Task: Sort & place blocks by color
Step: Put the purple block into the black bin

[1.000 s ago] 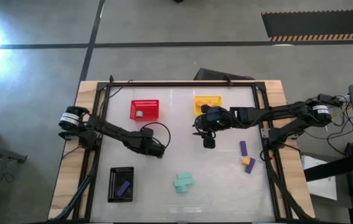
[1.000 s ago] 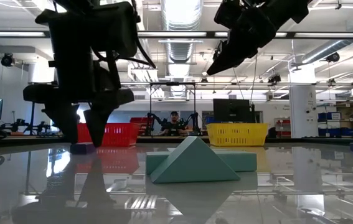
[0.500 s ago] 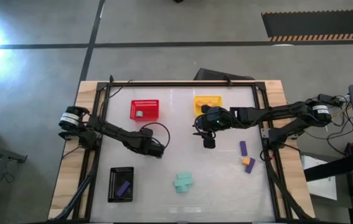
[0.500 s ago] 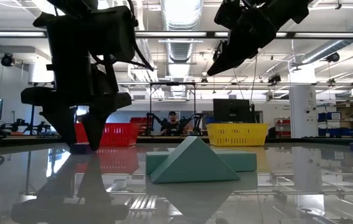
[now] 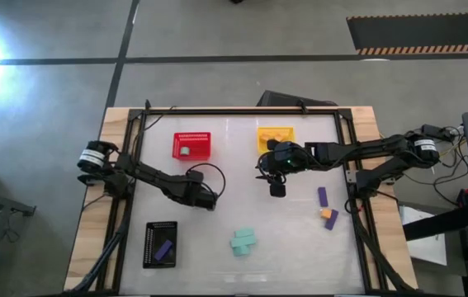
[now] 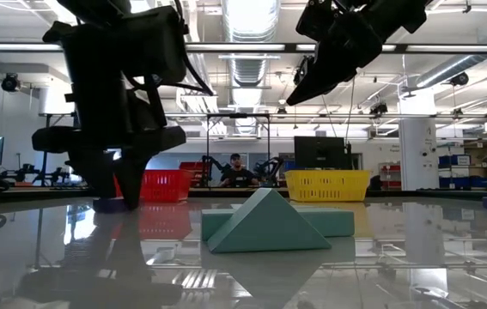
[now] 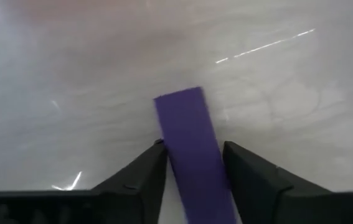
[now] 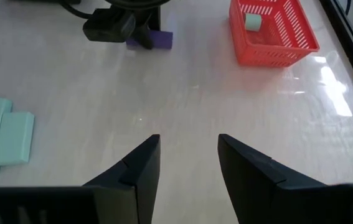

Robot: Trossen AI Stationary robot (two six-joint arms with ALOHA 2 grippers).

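- The black basket [image 5: 160,244] sits near the worktop's [image 5: 217,264] front left, with a purple block [image 5: 163,250] lying inside it.
- The left arm reaches from the left edge toward the middle of the worktop, bent low; its left pincer [image 5: 210,200] is down at the surface.
- In the left wrist view the left pincer [image 7: 193,163] has its fingers [image 7: 140,173] set on either side of a long purple block [image 7: 195,152] that lies flat; the fingers sit close against its sides, grasping it. The right wrist view shows the same purple block [image 8: 154,38] under that pincer [image 8: 140,31].
- The red basket [image 5: 192,146] stands at the back, left of centre, holding one teal block [image 5: 185,151].
- A cluster of teal blocks [image 5: 243,242] lies at the front centre, touching one another; the low view shows a teal wedge [image 6: 264,221] before a flat teal piece.
- The yellow basket [image 5: 274,135] is at the back, just beside the right arm's wrist, with orange pieces inside.
- The right arm stretches in from the right edge, nearly level; the right pincer [image 5: 276,189] hangs above the worktop's centre, its fingers [image 8: 136,163] apart and empty.
- Near the right edge lie a purple block [image 5: 323,196] and, just in front, an orange block [image 5: 327,214] touching another purple one [image 5: 333,221].
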